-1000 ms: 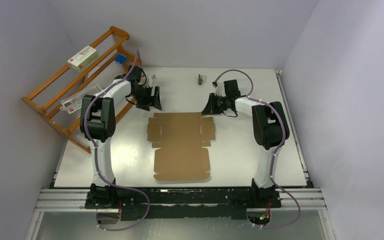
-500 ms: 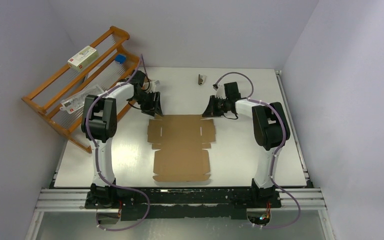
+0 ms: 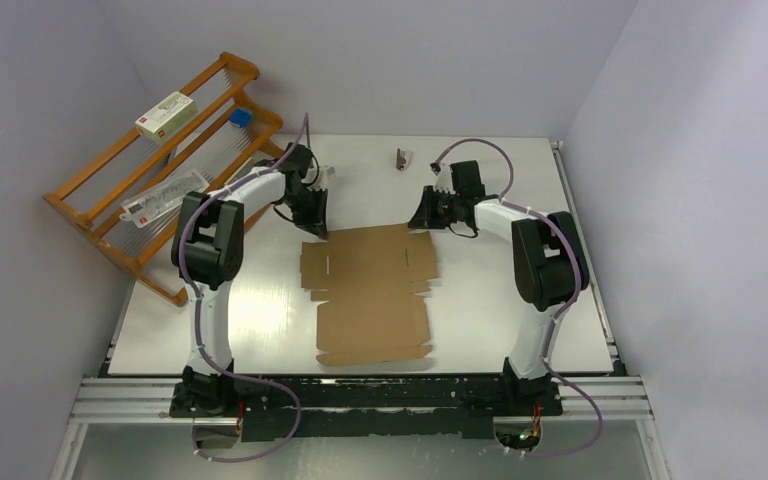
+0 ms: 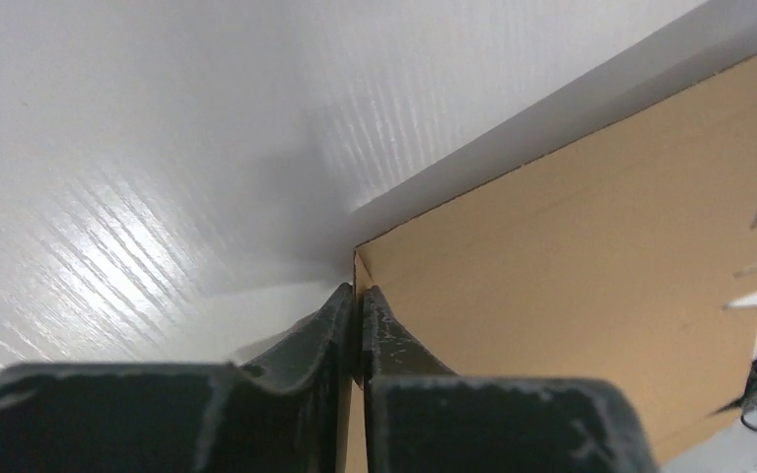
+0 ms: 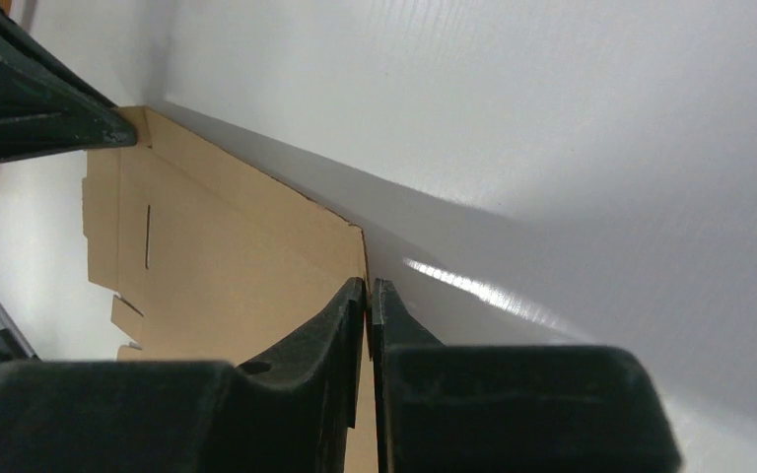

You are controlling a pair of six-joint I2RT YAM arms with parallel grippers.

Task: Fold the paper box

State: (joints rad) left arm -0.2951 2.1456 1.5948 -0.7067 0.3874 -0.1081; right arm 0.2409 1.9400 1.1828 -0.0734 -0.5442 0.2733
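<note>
The paper box (image 3: 370, 290) is a flat brown die-cut cardboard sheet with flaps and slits, lying mid-table. My left gripper (image 3: 315, 228) is shut on its far left corner. In the left wrist view the black fingers (image 4: 359, 296) pinch the sheet's edge, and the cardboard (image 4: 591, 246) spreads away to the right. My right gripper (image 3: 422, 222) is shut on the far right corner. The right wrist view shows its fingers (image 5: 368, 288) clamped on the sheet's edge, the cardboard (image 5: 227, 276) to their left, and the left gripper's finger (image 5: 30, 108) at the top left.
A wooden rack (image 3: 150, 170) leans at the table's far left, carrying a white carton with red print (image 3: 166, 113), a small blue item (image 3: 241, 118) and a clear packet (image 3: 165, 195). A small dark object (image 3: 401, 158) lies near the table's back edge.
My left gripper moved right and nearer to the sheet's far left corner and closed on it. The sheet shifted slightly to the right. The right gripper stayed shut on its corner.
</note>
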